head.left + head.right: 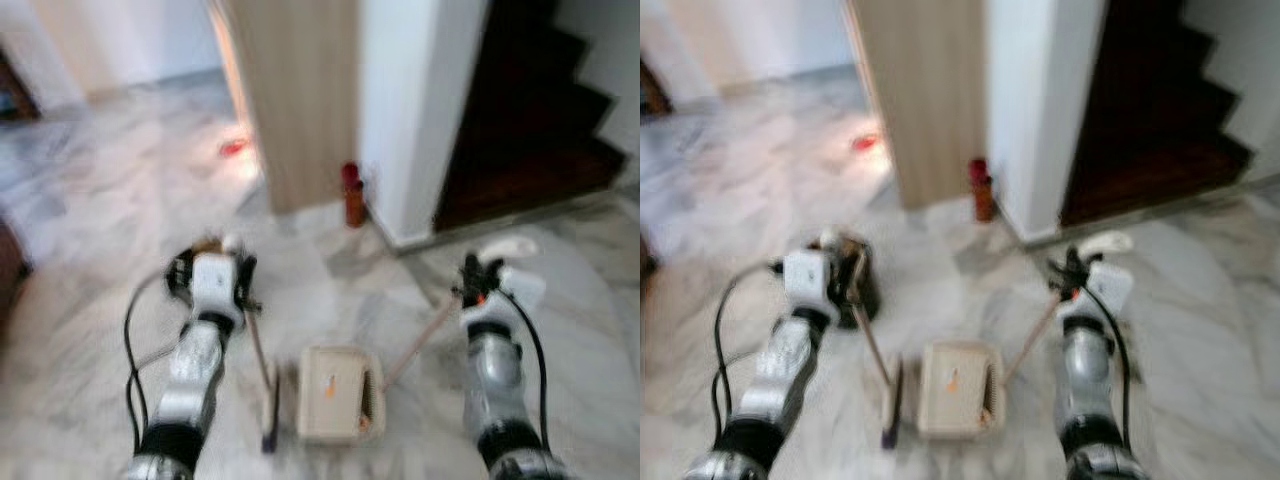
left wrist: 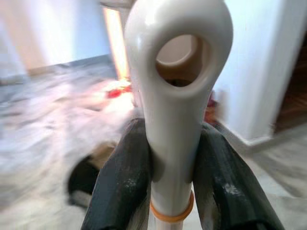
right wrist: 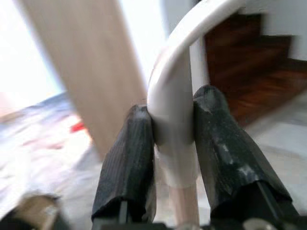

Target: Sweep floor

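Left gripper (image 2: 175, 191) clamps the broom handle (image 2: 175, 124) near its looped tip. Right gripper (image 3: 175, 158) pinches the dustpan handle (image 3: 173, 115); both look light, stiff, smooth

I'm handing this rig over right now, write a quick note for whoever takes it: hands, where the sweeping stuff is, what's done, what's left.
Left hand: shut on the broom handle, brush head on the marble floor.
Right hand: shut on the dustpan handle; dustpan sits on the floor between the arms, beside the brush.
Done: both tools gripped.
Left: the floor ahead by the wooden panel, not yet swept. Views are blurred.
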You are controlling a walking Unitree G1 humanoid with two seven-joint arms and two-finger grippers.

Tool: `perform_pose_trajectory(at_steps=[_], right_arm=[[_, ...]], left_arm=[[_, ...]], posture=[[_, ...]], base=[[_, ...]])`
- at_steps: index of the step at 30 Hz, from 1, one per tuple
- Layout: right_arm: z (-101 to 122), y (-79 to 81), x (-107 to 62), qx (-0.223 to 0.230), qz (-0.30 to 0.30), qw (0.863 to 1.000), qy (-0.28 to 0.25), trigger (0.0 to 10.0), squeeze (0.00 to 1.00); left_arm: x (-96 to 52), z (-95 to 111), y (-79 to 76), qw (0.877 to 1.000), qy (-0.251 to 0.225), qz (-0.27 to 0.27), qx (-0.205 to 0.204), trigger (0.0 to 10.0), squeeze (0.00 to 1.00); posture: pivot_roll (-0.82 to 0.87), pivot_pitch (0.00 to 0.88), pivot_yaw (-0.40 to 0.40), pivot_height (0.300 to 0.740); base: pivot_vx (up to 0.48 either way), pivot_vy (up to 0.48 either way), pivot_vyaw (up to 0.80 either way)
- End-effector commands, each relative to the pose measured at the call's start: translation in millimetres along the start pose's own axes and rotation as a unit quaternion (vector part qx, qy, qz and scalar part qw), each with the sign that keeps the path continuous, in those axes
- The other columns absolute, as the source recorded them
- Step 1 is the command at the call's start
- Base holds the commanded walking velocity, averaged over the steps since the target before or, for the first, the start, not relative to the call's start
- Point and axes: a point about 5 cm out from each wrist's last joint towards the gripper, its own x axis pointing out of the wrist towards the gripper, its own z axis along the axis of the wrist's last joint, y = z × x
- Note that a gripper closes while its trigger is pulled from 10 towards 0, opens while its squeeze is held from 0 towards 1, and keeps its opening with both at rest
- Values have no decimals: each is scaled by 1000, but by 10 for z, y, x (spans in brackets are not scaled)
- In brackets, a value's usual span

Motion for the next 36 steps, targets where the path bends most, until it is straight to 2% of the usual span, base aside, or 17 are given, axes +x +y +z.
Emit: perform_pose_trajectory(at_steps=[1,7,15,28,36], right_arm=[[79,-80,31,5,-14,1000,-20,10000,0],[69,-43,25,6,-9,1000,-18,10000,0],[57,-30,24,7,-4,1000,-14,10000,0],[89,-41,51,7,-3,1000,-18,10000,0],[499,-96,237,22,-8,994,-105,10000,0]], left_arm=[[64,127,-31,1000,-26,-6,11,10000,0],[61,136,-9,1000,-27,-3,13,10000,0],[61,143,-1,999,-29,1,16,10000,0],[54,150,6,999,-33,5,17,10000,0],[48,151,36,999,-32,10,20,10000,0]], posture=[[53,0,64,740],[58,0,62,740],[61,0,56,740],[62,0,51,740],[57,5,57,740]], base=[[0,285,463],[0,285,752],[0,0,678],[0,0,0],[0,0,0]])
